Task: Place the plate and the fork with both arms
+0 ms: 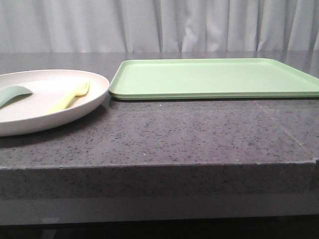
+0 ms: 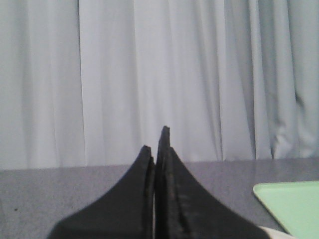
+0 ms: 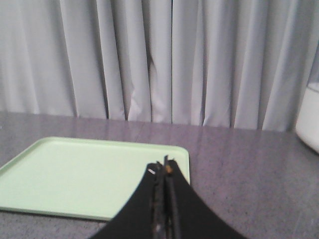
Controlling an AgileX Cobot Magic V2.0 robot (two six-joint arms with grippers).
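Observation:
The off-white plate [image 1: 50,99] rests on the grey stone table at the left in the front view. On it lies the pale yellow fork [image 1: 70,97], tines pointing away, beside a muted green spoon-like utensil [image 1: 14,93]. Neither gripper shows in the front view. My left gripper [image 2: 155,142] is shut with nothing between its fingers, above the table with a sliver of the plate's rim [image 2: 279,232] at the frame's corner. My right gripper [image 3: 163,165] is shut and empty, over the near edge of the light green tray [image 3: 89,174].
The light green rectangular tray [image 1: 214,77] lies on the table to the right of the plate, nearly touching its rim. A white curtain hangs behind the table. A white object [image 3: 309,117] stands at the edge of the right wrist view. The table's front edge [image 1: 159,167] is close.

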